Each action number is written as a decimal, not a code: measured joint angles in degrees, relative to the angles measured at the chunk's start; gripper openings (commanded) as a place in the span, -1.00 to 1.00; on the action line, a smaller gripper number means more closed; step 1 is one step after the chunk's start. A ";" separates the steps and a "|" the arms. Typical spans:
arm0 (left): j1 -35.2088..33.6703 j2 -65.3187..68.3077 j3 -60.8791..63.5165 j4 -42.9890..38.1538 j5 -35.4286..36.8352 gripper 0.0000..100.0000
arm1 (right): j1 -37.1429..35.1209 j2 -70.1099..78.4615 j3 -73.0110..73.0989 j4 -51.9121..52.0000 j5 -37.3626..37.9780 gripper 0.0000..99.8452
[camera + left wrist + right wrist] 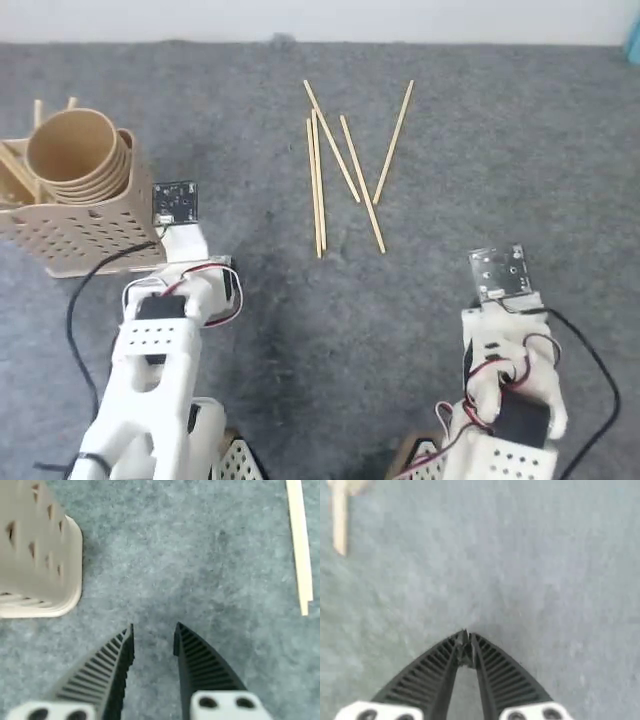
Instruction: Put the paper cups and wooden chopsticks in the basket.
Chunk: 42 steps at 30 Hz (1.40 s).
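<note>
Paper cups (72, 145) sit stacked in the basket (80, 235). For the chopsticks (362, 185), I'd widen the left gripper (152, 630), its jaws narrow and empty; the right gripper (466, 635) has its jaws pressed together.

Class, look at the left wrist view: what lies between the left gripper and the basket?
Just bare grey carpet separates the left gripper from the basket, as the left wrist view shows.

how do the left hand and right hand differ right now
The left hand is open, with a gap between its tips; the right hand is shut, tips touching. The left hand sits beside the basket; the right hand is far from it. Both are empty, over grey carpet.
</note>
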State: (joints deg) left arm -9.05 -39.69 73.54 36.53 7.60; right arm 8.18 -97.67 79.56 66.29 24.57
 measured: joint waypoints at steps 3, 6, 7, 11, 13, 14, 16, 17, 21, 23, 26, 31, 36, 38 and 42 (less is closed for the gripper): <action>0.00 0.00 -0.09 0.00 0.00 -0.75 | -2.73 9.85 -9.58 0.00 -2.99 -0.98; 0.00 0.00 -0.26 0.00 0.09 -0.75 | -6.51 25.14 -21.89 2.46 -6.77 -0.98; 0.00 0.00 -0.26 0.00 0.09 -0.75 | -8.35 30.86 -26.20 3.69 -7.65 -0.98; -0.62 0.00 -0.26 -0.18 0.26 -0.75 | -16.88 52.75 -41.93 7.03 -9.67 -0.98; -0.62 0.35 -0.26 -1.58 0.26 -0.75 | -20.22 62.42 -48.62 7.03 -12.40 -0.98; -0.88 0.53 -0.26 -2.11 0.26 -0.75 | -21.45 66.81 -51.43 6.86 -14.24 -0.98; -2.55 0.53 -0.26 -2.99 0.26 -0.75 | -22.86 75.08 -56.62 5.36 -18.02 -0.97; -2.73 0.53 -0.26 -3.43 0.53 -0.75 | -23.03 78.77 -58.81 4.31 -19.43 -0.95; -2.99 0.53 -0.26 -4.04 0.44 -0.75 | -23.91 92.22 -65.05 -0.97 -25.05 -0.77; -2.99 0.53 -0.26 -4.04 0.26 -0.75 | -25.05 98.37 -67.34 -3.96 -27.43 -0.74; -2.99 0.53 -0.26 -4.66 0.26 -0.75 | -26.29 106.46 -71.56 -8.44 -28.75 -0.74; -2.99 0.53 -0.26 -5.01 0.26 -0.75 | -25.93 118.15 -80.35 -14.33 -29.19 -0.73; -2.99 0.53 -0.26 -5.01 0.26 -0.75 | -26.11 129.76 -88.70 -17.67 -29.19 -0.74; -2.99 0.53 -0.26 -5.01 0.26 -0.75 | -26.11 134.68 -92.31 -18.46 -29.19 -0.74; -2.99 0.53 -0.26 -5.19 0.26 -0.75 | -25.49 141.63 -101.63 -15.38 -29.27 -0.87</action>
State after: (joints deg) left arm -12.04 -39.16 73.27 31.34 7.87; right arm -17.32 43.96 -22.07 50.90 -4.70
